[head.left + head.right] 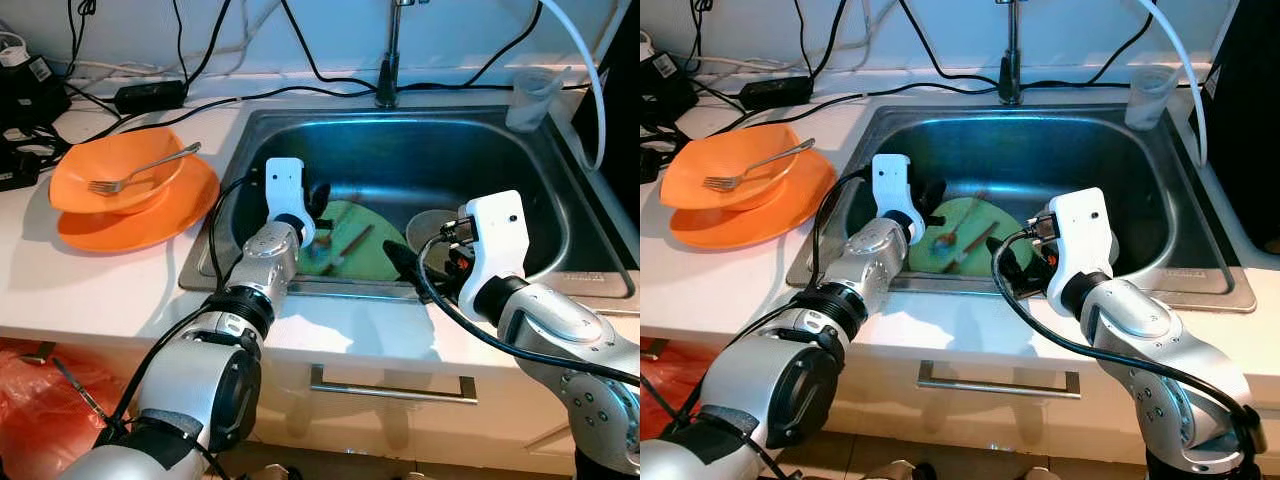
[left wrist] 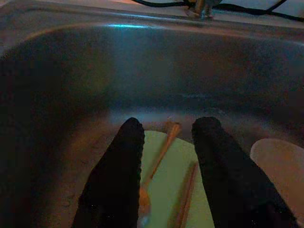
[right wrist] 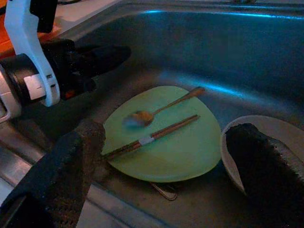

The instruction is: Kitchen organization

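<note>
Right wrist view shows both open claws over green plate, spoon, chopsticks.

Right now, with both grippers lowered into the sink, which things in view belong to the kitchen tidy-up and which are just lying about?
Part of the job:
green plate
spoon and chopsticks lying on it
pale bowl beside the plate
orange bowl with fork, on an orange plate
left gripper, right gripper, both open

Just lying about:
plastic cup
black cables
tap
</note>
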